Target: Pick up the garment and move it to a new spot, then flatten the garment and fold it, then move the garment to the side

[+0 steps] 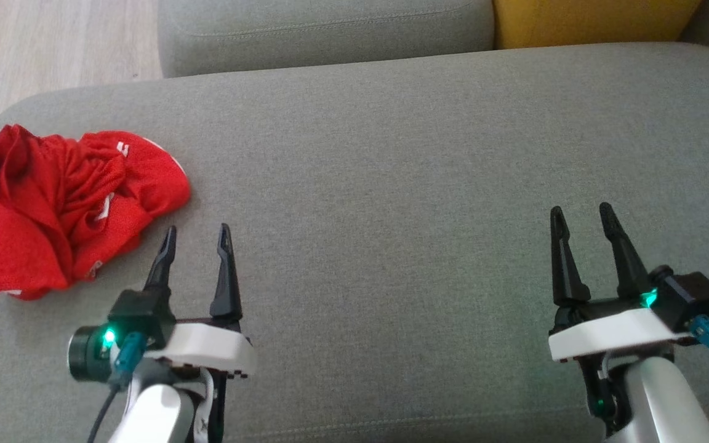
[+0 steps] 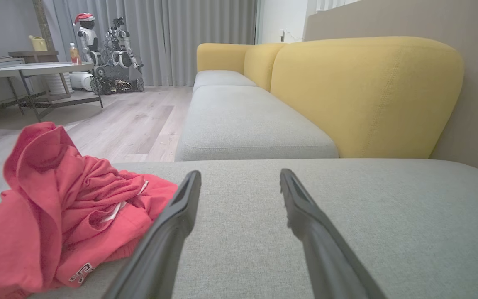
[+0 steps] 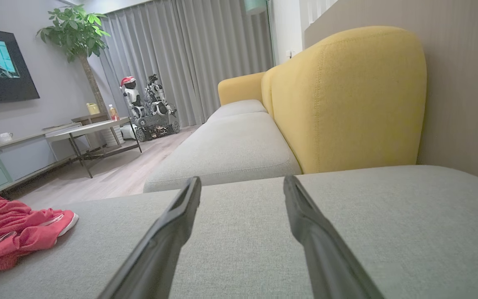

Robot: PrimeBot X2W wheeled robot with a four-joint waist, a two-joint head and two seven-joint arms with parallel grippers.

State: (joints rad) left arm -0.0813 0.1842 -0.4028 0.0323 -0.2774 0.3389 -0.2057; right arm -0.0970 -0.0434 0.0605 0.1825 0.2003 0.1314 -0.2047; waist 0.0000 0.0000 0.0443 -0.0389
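Your red garment (image 1: pixel 65 209) lies crumpled at the left end of the grey seat cushion (image 1: pixel 404 172), close against its rounded edge, with wooden floor (image 1: pixel 34 43) beyond. Your left tool (image 1: pixel 197 231) is just beside it, fingers spread, holding nothing. Your right tool (image 1: pixel 581 210) is well apart, likewise released — a broad stretch of cushion lies between them.

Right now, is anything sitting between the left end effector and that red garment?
Nothing visible does. The red garment lies crumpled on the grey cushion, just ahead and left of the open left end effector, with a strip of bare cushion between them.
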